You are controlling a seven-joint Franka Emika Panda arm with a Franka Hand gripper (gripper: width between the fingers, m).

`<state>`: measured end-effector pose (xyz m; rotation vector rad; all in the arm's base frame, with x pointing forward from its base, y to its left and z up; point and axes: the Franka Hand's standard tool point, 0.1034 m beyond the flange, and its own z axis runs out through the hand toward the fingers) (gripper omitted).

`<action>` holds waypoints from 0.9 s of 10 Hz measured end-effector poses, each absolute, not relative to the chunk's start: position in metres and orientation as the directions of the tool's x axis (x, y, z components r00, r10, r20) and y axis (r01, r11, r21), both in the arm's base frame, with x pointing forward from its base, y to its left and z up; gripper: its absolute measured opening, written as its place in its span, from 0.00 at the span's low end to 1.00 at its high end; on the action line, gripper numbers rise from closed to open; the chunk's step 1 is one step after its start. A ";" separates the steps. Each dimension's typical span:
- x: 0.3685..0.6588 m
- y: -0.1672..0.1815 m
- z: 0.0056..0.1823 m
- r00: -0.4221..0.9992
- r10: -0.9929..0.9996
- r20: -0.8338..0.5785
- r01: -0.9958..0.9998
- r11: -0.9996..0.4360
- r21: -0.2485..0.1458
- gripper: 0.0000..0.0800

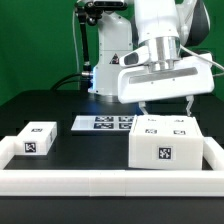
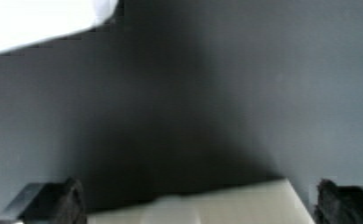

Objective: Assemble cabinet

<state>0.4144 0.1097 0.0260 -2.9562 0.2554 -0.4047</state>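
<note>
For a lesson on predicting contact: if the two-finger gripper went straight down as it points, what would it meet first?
Probably the black table top, just behind the large white boxy plastic cabinet; depth is unclear, so perhaps its rear edge.

From my console: wrist view blurred, cabinet [image 2: 213, 208] cut by frame edge; tool fingers [image 2: 50, 202] only partly visible.
</note>
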 end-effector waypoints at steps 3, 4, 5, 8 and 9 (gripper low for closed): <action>0.421 0.112 0.019 0.956 -0.169 0.239 -0.131 -0.977 -0.166 0.81; 0.428 0.106 0.020 0.956 -0.154 0.250 -0.116 -0.980 -0.161 0.81; 0.433 0.099 0.018 0.953 -0.161 0.255 -0.122 -0.979 -0.160 0.81; 0.432 0.103 0.008 0.956 -0.158 0.246 -0.120 -0.979 -0.163 0.81; 0.433 0.105 0.010 0.956 -0.154 0.249 -0.115 -0.980 -0.163 0.81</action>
